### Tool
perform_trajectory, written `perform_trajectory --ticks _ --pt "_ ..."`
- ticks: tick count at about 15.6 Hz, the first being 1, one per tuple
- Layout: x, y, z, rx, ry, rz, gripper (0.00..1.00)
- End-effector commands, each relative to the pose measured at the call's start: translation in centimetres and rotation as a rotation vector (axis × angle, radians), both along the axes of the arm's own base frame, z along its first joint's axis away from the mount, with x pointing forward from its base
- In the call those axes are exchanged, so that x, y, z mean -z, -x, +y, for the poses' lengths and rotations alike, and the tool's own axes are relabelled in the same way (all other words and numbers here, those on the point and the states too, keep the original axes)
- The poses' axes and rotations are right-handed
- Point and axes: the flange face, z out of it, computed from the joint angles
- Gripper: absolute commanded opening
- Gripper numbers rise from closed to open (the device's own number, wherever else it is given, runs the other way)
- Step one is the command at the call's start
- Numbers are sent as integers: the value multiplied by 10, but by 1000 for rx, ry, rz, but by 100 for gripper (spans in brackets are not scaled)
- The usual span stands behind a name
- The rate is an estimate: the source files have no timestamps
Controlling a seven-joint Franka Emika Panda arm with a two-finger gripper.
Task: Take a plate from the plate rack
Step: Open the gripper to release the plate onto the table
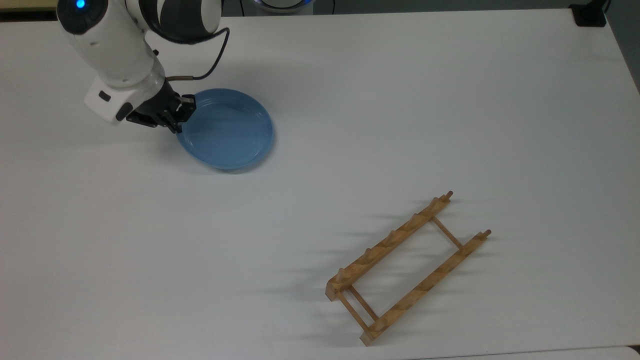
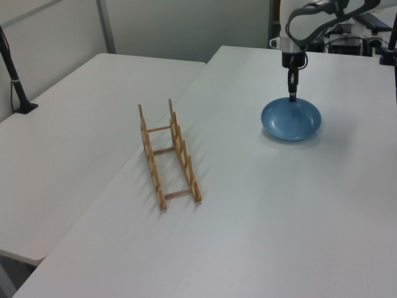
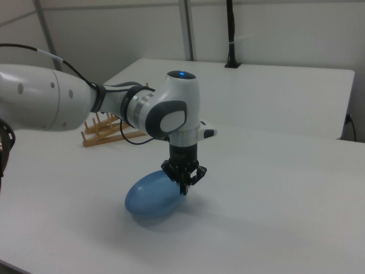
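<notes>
The light-blue plate [image 1: 227, 128] [image 2: 291, 120] [image 3: 151, 195] lies nearly flat on the white table [image 1: 350, 125], far from the rack. My gripper [image 1: 179, 120] [image 2: 292, 94] [image 3: 184, 187] is shut on the plate's rim, at the edge toward the top view's left. The wooden plate rack [image 1: 406, 268] [image 2: 168, 154] [image 3: 105, 131] stands with nothing in it, at the top view's lower right and the left view's middle left.
A second white table [image 2: 68, 143] adjoins on the left view's left, with a black post [image 2: 13, 73] clamped to it. The arm's white body [image 3: 85, 105] reaches in from the right view's left. Bare tabletop lies between plate and rack.
</notes>
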Motion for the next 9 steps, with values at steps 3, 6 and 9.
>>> perform_trajectory --ticks 3,6,9 --pt "4 1 -3 7 -7 -9 90" --pt "-19 -2 -5 51 -4 -40 100" --pt "-95 -2 8 196 32 -147 100"
